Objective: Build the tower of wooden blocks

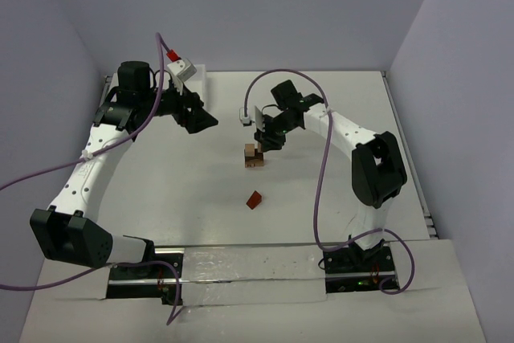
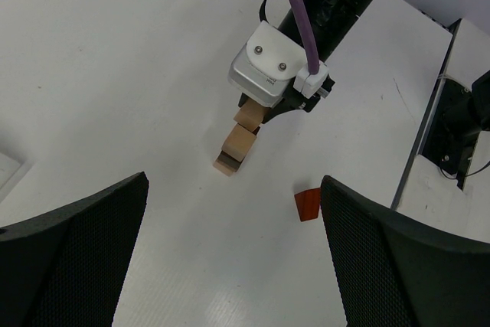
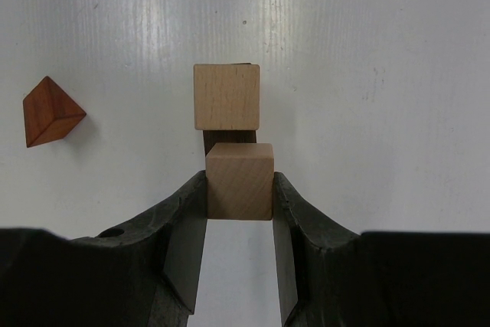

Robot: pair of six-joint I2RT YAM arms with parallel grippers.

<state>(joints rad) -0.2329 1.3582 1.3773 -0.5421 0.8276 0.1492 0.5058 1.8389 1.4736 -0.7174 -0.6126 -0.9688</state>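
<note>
The wood block tower (image 1: 253, 157) stands mid-table: a light tan cube (image 3: 227, 96) on a dark brown block (image 3: 228, 140). My right gripper (image 3: 240, 189) is shut on a second light tan cube (image 3: 240, 165) and holds it over the dark block, right beside the first cube; I cannot tell if it rests on the stack. The tower (image 2: 236, 145) and the held cube (image 2: 249, 115) also show in the left wrist view. A reddish-brown wedge (image 1: 254, 199) lies loose in front of the tower. My left gripper (image 1: 201, 120) is open and empty, well to the tower's left.
A white bin (image 1: 197, 78) sits at the back left, partly hidden by the left arm. The wedge (image 3: 50, 110) lies apart from the stack. The right arm's wrist camera (image 2: 277, 70) hangs above the tower. Walls close off the table's far and side edges.
</note>
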